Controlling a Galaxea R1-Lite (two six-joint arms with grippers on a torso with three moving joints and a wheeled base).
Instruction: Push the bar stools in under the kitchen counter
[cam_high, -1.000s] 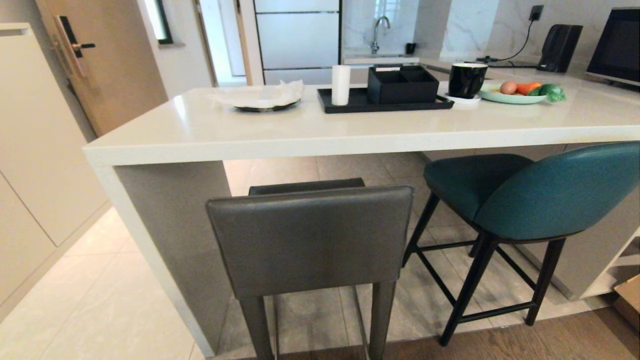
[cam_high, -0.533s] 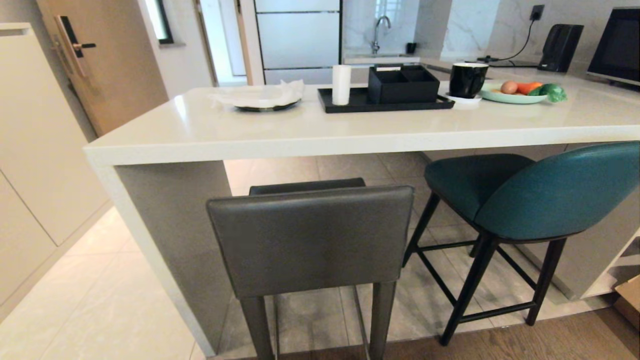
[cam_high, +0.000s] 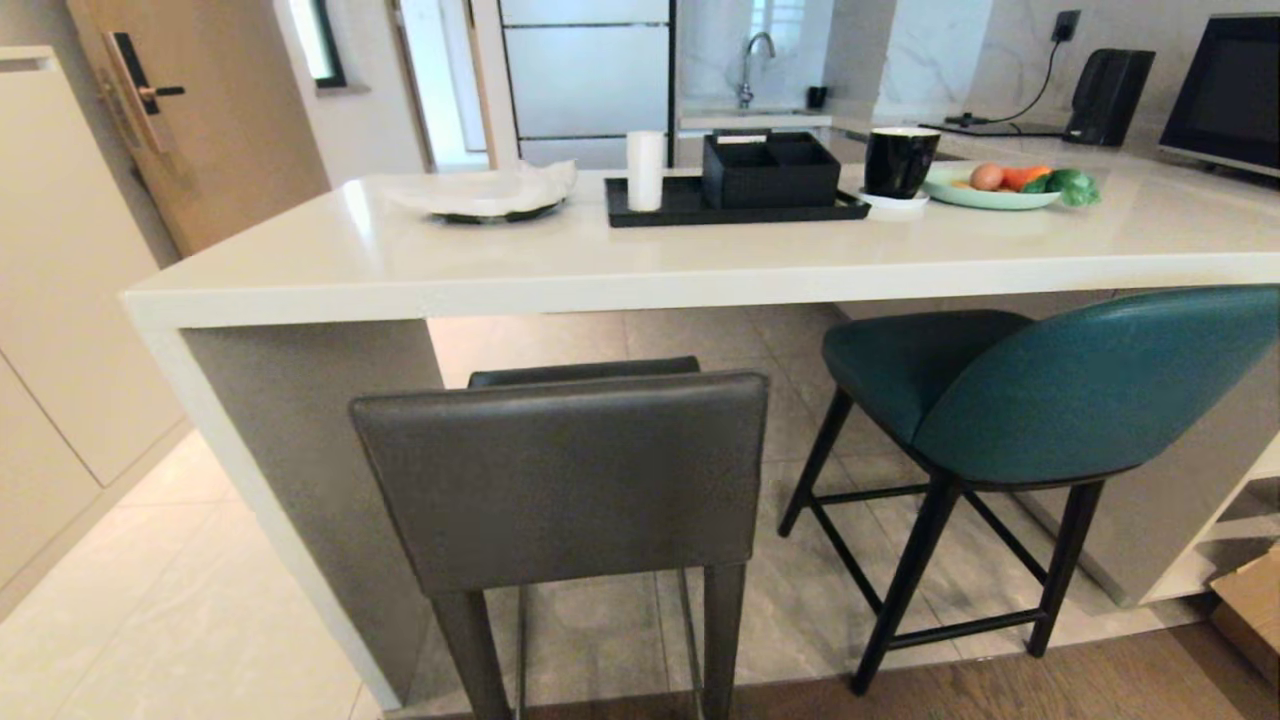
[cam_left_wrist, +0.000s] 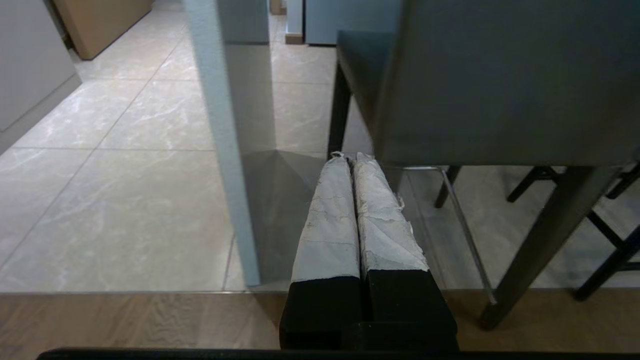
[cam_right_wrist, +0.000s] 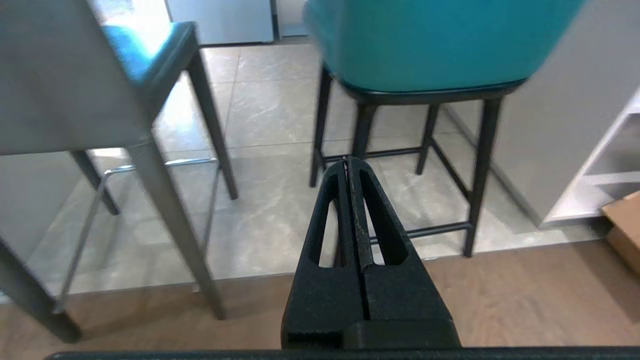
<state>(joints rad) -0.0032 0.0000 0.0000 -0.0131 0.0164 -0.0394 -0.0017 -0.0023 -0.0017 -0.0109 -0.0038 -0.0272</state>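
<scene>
The grey square-backed bar stool (cam_high: 560, 480) stands in front of the kitchen counter (cam_high: 640, 280), its seat partly under the white slab. To its right the teal round-backed bar stool (cam_high: 1080, 390) is turned at an angle, its seat partly under the counter's edge. Neither arm shows in the head view. My left gripper (cam_left_wrist: 351, 156) is shut and empty, low beside the grey stool's back (cam_left_wrist: 510, 80). My right gripper (cam_right_wrist: 348, 160) is shut and empty, pointing at the teal stool's black legs (cam_right_wrist: 480, 165), apart from them.
On the counter are a covered plate (cam_high: 485, 195), a black tray (cam_high: 730, 205) with a white cup and a black box, a black mug (cam_high: 900, 160) and a plate of vegetables (cam_high: 1015, 185). The white side panel (cam_left_wrist: 225, 150) stands left of the grey stool. A cardboard box (cam_high: 1250, 605) lies at the right.
The whole head view has shifted: the counter and both stools now sit further left in the picture, so the camera has moved. Neither stool has moved relative to the counter.
</scene>
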